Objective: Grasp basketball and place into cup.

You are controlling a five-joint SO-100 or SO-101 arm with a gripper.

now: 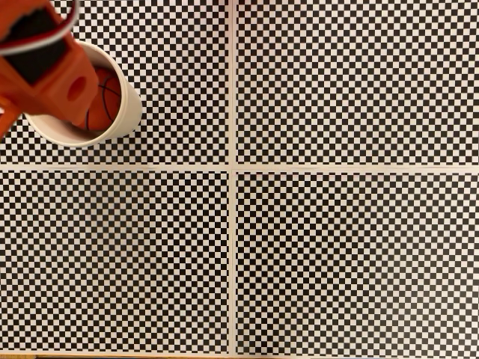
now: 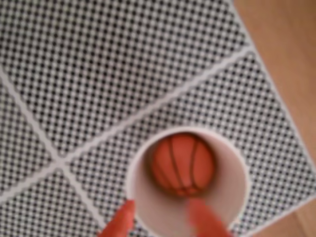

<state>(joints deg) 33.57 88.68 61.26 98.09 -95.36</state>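
The cream-white cup [image 1: 129, 105] stands upright at the top left of the checkered mat in the fixed view. The orange basketball [image 1: 106, 96] with black seams lies inside it, partly covered by my orange arm [image 1: 45, 71], which hangs over the cup's left half. Looking down from the wrist view, the basketball [image 2: 182, 165] rests on the bottom of the cup [image 2: 233, 185]. My gripper [image 2: 164, 218] is open just above the rim. Its two orange fingertips [image 2: 123, 219] are blurred, spread apart, and hold nothing.
A black-and-white checkered mat [image 1: 337, 247], split by pale cross lines, covers the table. In the wrist view the mat's edge and bare wooden tabletop [image 2: 291, 59] lie to the right of the cup.
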